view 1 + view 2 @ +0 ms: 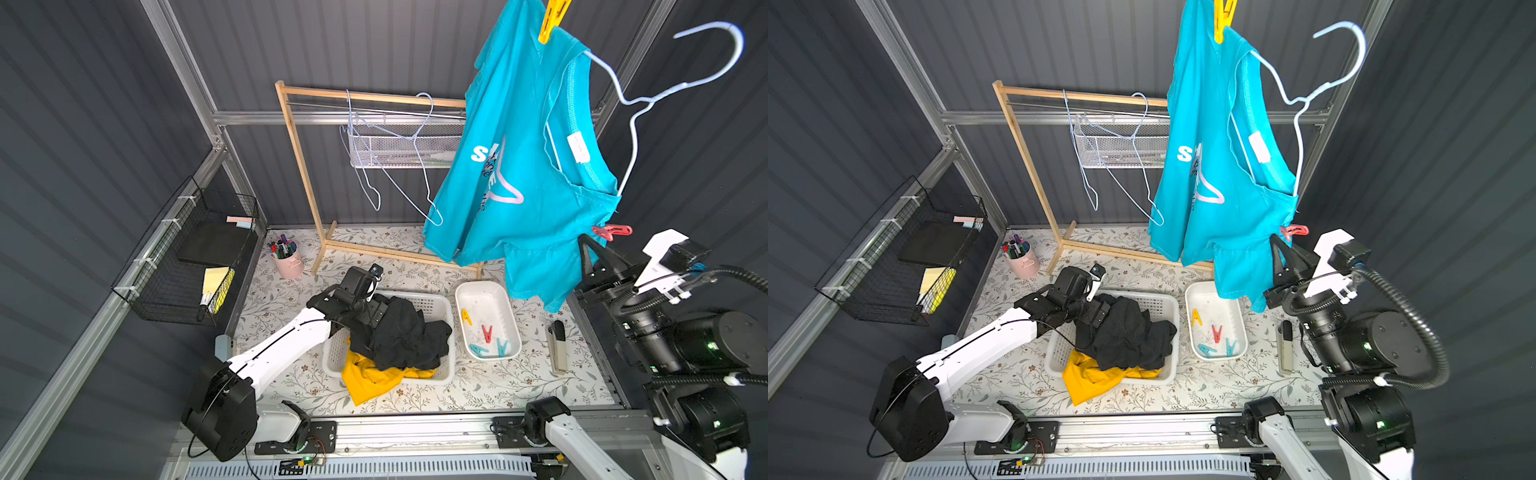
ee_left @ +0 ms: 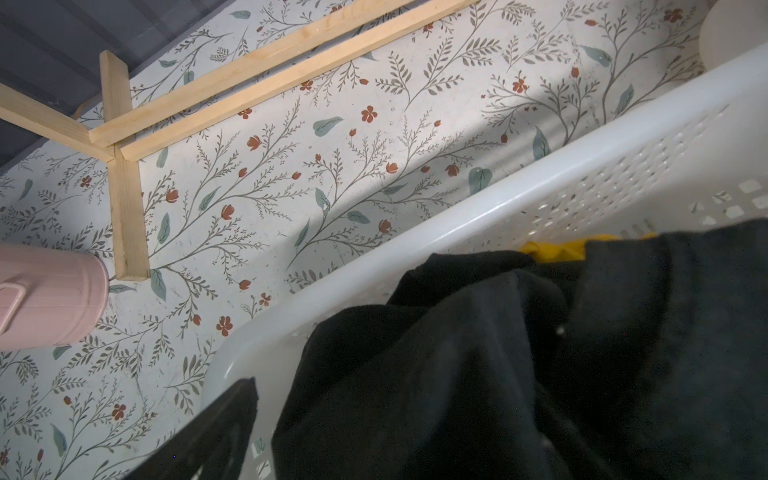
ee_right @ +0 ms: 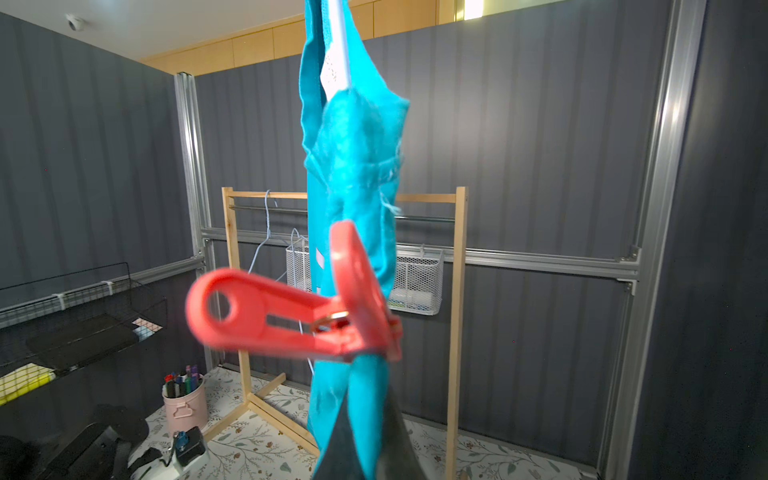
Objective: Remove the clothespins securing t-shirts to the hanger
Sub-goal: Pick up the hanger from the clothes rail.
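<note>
The teal t-shirt (image 1: 519, 166) hangs tilted on a pale wire hanger (image 1: 631, 137) high at the right. A yellow clothespin (image 1: 550, 20) clips its top shoulder and a red clothespin (image 3: 291, 316) its lower shoulder. Just under the red one, my right gripper (image 3: 370, 386) is shut on the teal cloth. Several loose clothespins, one of them yellow (image 1: 466, 316), lie in a white tray (image 1: 469, 291). The black t-shirt (image 1: 403, 332) and the mustard t-shirt (image 1: 370, 378) lie in a white basket (image 1: 440, 299). My left gripper (image 1: 374, 311) is open at the basket's rim; black cloth hides one finger.
A wooden rack (image 1: 299, 166) at the back carries two bare wire hangers (image 1: 419, 166) in front of a mesh basket (image 1: 399, 145). A pink pen cup (image 1: 286, 262) stands by its foot. A stapler (image 1: 557, 345) lies right of the tray. A black wire shelf (image 1: 187, 257) hangs on the left wall.
</note>
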